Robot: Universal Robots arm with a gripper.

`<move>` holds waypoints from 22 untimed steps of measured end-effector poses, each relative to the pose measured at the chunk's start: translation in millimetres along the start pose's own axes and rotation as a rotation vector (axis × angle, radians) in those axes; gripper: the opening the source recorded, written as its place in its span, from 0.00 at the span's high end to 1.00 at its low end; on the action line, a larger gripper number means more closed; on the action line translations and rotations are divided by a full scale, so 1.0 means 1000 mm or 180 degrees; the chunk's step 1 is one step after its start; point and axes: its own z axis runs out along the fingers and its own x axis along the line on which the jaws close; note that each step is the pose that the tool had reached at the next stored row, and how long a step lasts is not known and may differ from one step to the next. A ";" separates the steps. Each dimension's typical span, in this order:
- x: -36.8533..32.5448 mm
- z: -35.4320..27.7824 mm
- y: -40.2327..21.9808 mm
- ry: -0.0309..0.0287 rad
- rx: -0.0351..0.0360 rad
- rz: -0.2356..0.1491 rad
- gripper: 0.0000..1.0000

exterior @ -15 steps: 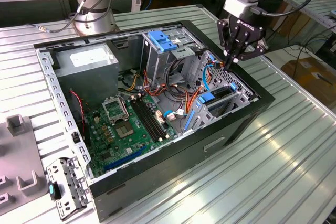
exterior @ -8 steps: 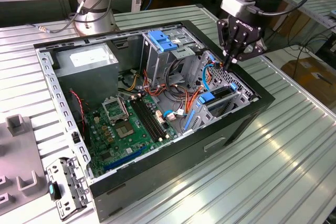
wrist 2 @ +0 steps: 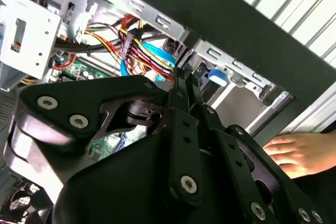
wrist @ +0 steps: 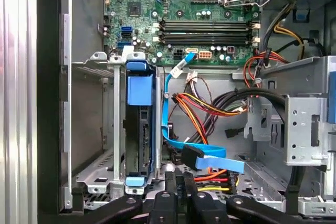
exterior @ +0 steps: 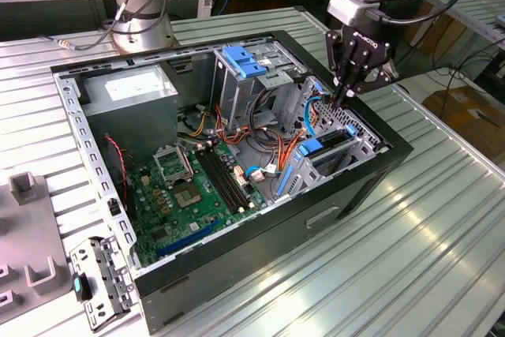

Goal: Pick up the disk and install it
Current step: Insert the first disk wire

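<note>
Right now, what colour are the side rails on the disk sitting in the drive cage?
Blue, clearest in the first wrist view on the disk.

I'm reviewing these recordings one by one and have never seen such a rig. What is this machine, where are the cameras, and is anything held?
A grey robot arm carries a black gripper over an open black computer case on a ribbed metal table. The exterior view looks on from outside; both wrist views ride on the arm and look past the gripper into the case. The dark hard disk with blue rails stands edge-up in its metal bay near a green motherboard. The gripper is shut, holding nothing, its tip just above the bay. A person's hand rests beside the case.
</note>
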 end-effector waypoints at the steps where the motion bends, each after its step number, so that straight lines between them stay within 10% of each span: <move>1: 0.0047 0.0008 0.0019 0.0000 0.0003 -0.0002 0.84; 6: 0.0205 0.0055 0.0100 -0.0001 0.0024 -0.0001 0.84; 16: 0.0195 0.0169 0.0212 0.0000 0.0094 -0.0055 0.84; 22: 0.0195 0.0189 0.0211 0.0005 0.0084 0.0186 0.84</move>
